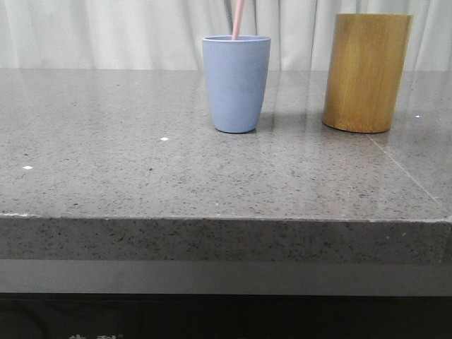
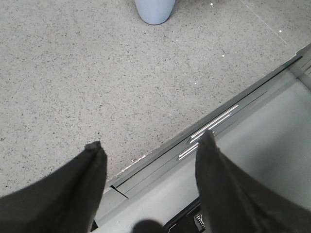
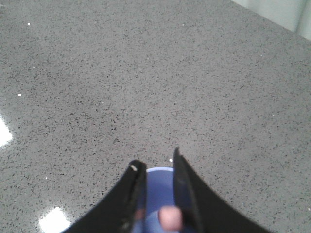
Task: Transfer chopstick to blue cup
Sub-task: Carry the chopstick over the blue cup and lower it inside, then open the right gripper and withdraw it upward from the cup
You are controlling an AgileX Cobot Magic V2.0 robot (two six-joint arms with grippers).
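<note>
The blue cup (image 1: pixel 236 83) stands upright at the middle back of the table. A pale pink chopstick (image 1: pixel 239 18) stands in it and leans up out of the top of the front view. In the right wrist view my right gripper (image 3: pixel 155 162) hangs straight over the cup (image 3: pixel 160 187). Its jaws are a little apart. The blurred pink end of the chopstick (image 3: pixel 170 218) lies between them against one finger, with a fainter pink spot by the other finger. My left gripper (image 2: pixel 150 143) is open and empty over the table's front edge, far from the cup (image 2: pixel 154 10).
A taller yellow-brown bamboo cylinder (image 1: pixel 366 72) stands to the right of the blue cup. The grey speckled table (image 1: pixel 141 169) has a front edge with a metal rail (image 2: pixel 214 124) under the left gripper. White curtains hang behind.
</note>
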